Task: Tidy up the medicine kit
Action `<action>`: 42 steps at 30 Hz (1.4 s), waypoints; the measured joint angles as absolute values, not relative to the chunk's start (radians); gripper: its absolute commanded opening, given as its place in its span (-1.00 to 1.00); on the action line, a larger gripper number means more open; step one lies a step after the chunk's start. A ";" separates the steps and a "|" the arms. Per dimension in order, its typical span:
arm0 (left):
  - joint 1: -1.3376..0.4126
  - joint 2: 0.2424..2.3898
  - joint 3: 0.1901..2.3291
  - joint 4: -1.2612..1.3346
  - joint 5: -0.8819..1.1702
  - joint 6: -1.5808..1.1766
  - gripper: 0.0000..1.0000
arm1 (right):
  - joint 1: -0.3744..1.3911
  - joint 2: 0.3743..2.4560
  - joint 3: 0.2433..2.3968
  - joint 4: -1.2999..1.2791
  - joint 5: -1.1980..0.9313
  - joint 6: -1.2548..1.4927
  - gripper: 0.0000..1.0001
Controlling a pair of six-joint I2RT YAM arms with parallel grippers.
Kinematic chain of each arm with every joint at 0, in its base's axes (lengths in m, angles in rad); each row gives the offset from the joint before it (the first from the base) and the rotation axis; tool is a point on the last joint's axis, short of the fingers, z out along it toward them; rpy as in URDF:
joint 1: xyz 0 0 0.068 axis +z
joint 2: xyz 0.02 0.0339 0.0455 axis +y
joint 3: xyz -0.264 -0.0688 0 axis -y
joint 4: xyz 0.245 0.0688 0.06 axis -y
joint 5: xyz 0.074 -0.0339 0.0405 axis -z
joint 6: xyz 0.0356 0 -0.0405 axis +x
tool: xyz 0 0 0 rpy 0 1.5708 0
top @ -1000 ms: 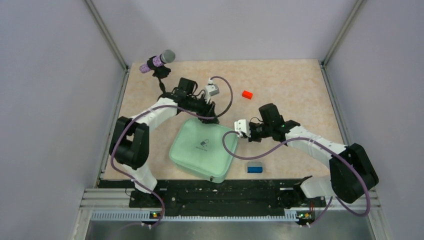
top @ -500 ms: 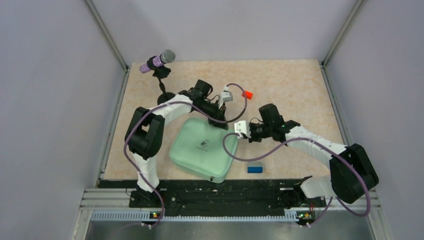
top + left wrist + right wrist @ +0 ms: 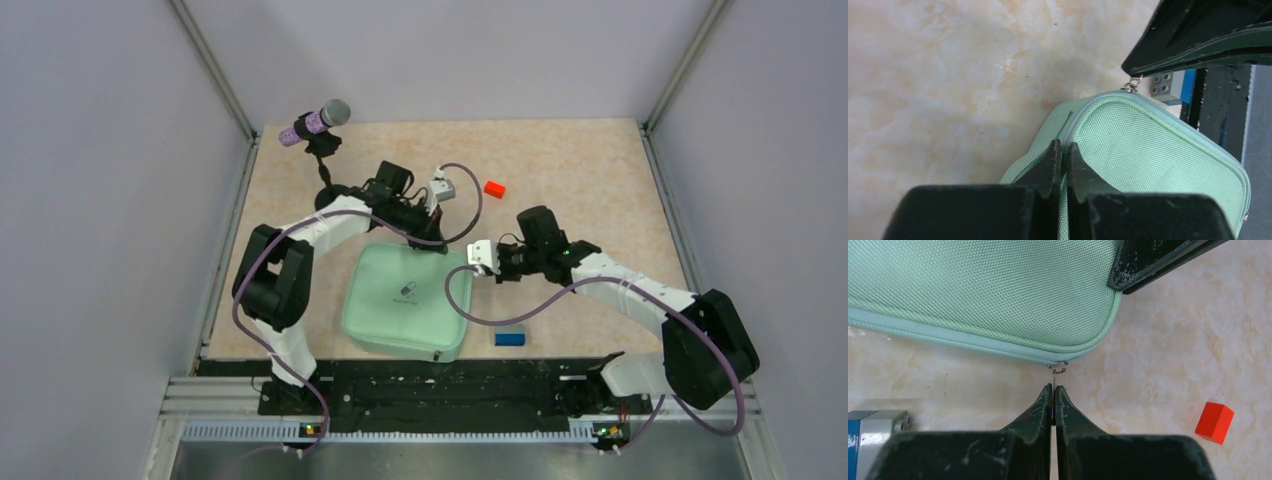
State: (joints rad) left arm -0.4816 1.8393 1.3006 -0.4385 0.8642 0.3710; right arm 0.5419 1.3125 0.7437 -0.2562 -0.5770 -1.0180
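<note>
At the worktop's near edge, middle: medicine kit (image 3: 405, 300) zipped shut, unzipping step in hand.
Left gripper (image 3: 1063, 148) closed at its far corner (rim pinch unclear); right gripper (image 3: 1053, 389) clamps zipper pull (image 3: 1058, 368); next, drag it along the seam.

The medicine kit (image 3: 408, 300), a pale mint-green woven-fabric case, square with rounded corners and a small dark pill icon on its lid, lies flat, lid up, on the tabletop (image 3: 580, 170) near its front edge.
</note>
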 measured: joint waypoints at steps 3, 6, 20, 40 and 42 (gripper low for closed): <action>-0.447 1.787 1.247 -0.376 0.803 0.278 -1.00 | 0.549 1.311 0.746 -0.237 -0.579 -1.018 -1.00; -0.401 1.754 1.213 -0.329 0.750 0.179 -1.00 | 0.564 1.310 0.746 -0.219 -0.581 -1.017 -1.00; -0.276 1.514 0.986 -0.216 0.296 -0.155 -1.00 | 0.632 1.224 0.680 -0.267 -0.598 -0.937 -1.00; -0.253 1.448 0.922 -0.186 0.227 -0.227 -0.13 | 0.725 1.336 0.746 -0.281 -0.754 -0.590 -0.11; -0.243 1.444 0.926 -0.180 0.230 -0.186 0.04 | 0.722 1.322 0.759 -0.315 -0.741 -0.572 0.10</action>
State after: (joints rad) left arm -0.2428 1.4437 0.9260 -0.1799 0.2298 -0.1856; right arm 0.7219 1.3216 0.7586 -0.3149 -0.7410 -0.5716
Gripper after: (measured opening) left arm 0.382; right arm 0.426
